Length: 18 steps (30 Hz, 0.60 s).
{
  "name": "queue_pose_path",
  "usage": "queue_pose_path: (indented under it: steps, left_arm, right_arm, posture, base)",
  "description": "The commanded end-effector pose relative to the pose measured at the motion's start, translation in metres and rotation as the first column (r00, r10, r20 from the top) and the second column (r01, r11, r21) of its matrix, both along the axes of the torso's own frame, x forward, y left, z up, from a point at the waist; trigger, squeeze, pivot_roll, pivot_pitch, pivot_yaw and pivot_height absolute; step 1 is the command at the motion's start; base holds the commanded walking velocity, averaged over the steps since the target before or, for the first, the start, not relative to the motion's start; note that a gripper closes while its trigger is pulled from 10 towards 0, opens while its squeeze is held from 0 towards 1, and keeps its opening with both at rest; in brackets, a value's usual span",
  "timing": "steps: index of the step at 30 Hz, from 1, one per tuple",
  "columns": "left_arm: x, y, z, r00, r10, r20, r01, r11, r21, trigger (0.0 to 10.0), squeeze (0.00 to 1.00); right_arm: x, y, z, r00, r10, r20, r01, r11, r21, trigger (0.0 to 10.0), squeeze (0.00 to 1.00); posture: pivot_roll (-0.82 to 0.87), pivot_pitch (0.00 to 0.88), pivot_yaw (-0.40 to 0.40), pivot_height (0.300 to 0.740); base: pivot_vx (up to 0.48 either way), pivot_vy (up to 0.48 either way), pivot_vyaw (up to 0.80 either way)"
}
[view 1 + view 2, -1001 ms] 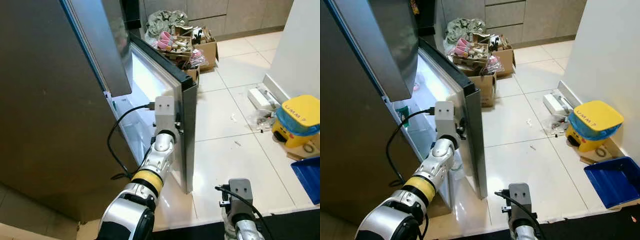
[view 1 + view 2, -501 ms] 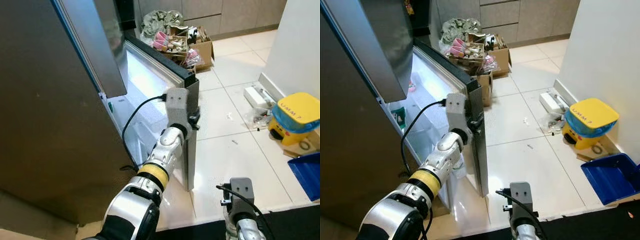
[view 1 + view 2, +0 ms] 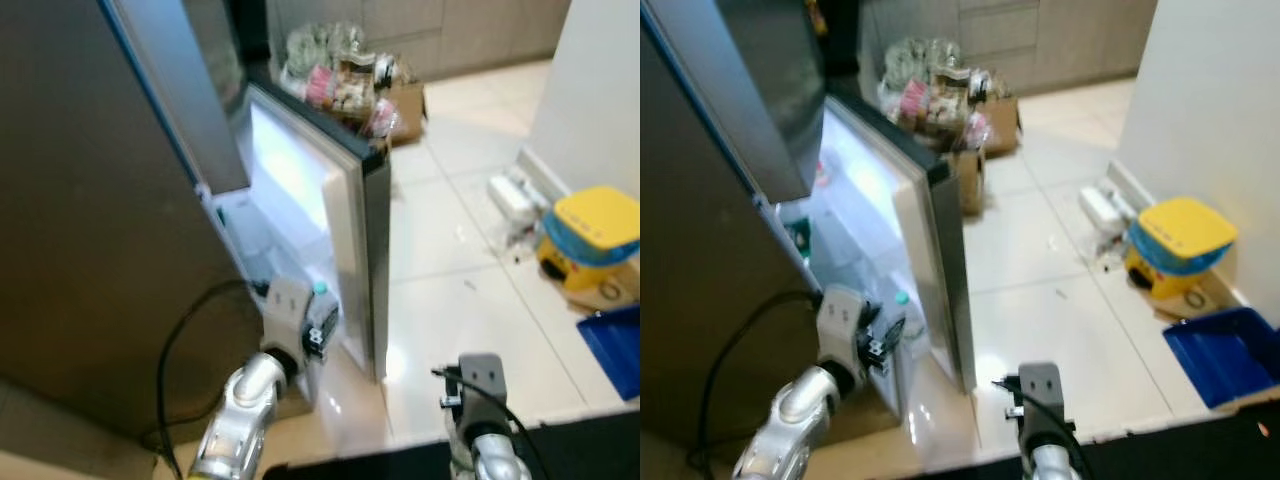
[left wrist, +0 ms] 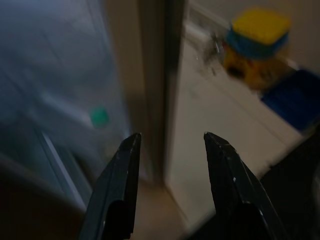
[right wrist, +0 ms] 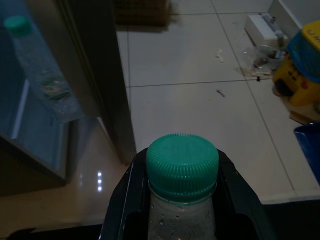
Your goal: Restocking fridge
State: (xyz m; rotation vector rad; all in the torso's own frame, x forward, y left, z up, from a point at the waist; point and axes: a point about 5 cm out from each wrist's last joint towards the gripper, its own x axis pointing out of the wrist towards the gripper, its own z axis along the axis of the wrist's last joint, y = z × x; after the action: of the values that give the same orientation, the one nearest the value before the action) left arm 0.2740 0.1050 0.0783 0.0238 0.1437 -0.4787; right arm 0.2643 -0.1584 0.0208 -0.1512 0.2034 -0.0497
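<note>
Now: fridge door (image 3: 350, 220) ajar.
Left end effector (image 4: 170, 150), fingers apart and empty, hangs by the door's lower edge; right end effector (image 5: 182, 172) is clamped on a green-capped bottle (image 5: 182, 167) above the floor (image 5: 200, 100).

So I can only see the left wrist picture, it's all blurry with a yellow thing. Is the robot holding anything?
Observer: Yes, the right gripper grips a bottle with a green cap.
Operator: Is the fridge open?
Observer: Yes, the fridge door stands open and the inside is lit.
Operator: Where's the left gripper?
Observer: The left gripper is low beside the door's bottom edge, its fingers apart and empty.
Operator: Is there a bottle in the fridge?
Observer: Yes, a green-capped bottle in the door shelf.
</note>
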Motion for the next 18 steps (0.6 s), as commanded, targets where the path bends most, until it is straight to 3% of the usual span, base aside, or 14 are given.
queue_pose_path:
  steps: [1, 2, 3, 5, 13, 18]
  left_arm:
    - [-0.008, 0.01, -0.011, 0.998, 0.056, -0.041, -0.054, 0.998, 0.029, 10.0, 0.0]
    - [-0.013, 0.019, -0.022, 0.989, 0.125, -0.083, -0.122, 0.992, 0.038, 10.0, 0.0]
    - [-0.013, 0.019, -0.022, 0.989, 0.125, -0.083, -0.122, 0.992, 0.038, 10.0, 0.0]
    - [-0.022, 0.038, -0.032, 0.956, 0.255, -0.146, -0.246, 0.966, 0.073, 10.0, 0.0]
    - [-0.023, 0.054, -0.032, 0.931, 0.338, -0.141, -0.322, 0.939, 0.123, 10.0, 0.0]
    - [-0.02, 0.054, -0.033, 0.925, 0.353, -0.137, -0.337, 0.933, 0.129, 10.0, 0.0]
  right_arm:
    - [-0.004, 0.004, -0.005, 1.0, 0.016, -0.022, -0.016, 1.0, 0.004, 10.0, 0.0]
    - [-0.004, 0.003, -0.004, 1.0, 0.019, -0.018, -0.019, 1.0, 0.005, 10.0, 0.0]
    - [-0.004, 0.003, -0.004, 1.0, 0.019, -0.018, -0.019, 1.0, 0.005, 10.0, 0.0]
    - [-0.005, 0.002, -0.002, 1.0, 0.028, -0.005, -0.028, 1.0, 0.014, 10.0, 0.0]
    - [-0.006, 0.004, 0.002, 0.998, 0.056, 0.026, -0.057, 0.998, 0.039, 10.0, 0.0]
    - [-0.006, 0.007, 0.002, 0.998, 0.064, 0.024, -0.065, 0.997, 0.042, 10.0, 0.0]
  posture:
    - [-0.14, 0.191, 0.096, 0.707]
    - [-0.14, 0.191, 0.088, 0.707]
    - [-0.14, 0.191, 0.088, 0.707]
    - [-0.14, 0.191, 0.074, 0.707]
    - [-0.14, 0.188, 0.063, 0.707]
    - [-0.14, 0.185, 0.059, 0.707]
  base:
    - [0.0, 0.0, 0.0]
    - [0.0, 0.0, 0.0]
    - [0.0, 0.0, 0.0]
    - [0.0, 0.0, 0.0]
    - [0.0, 0.0, 0.0]
    - [0.0, -0.137, 0.0]
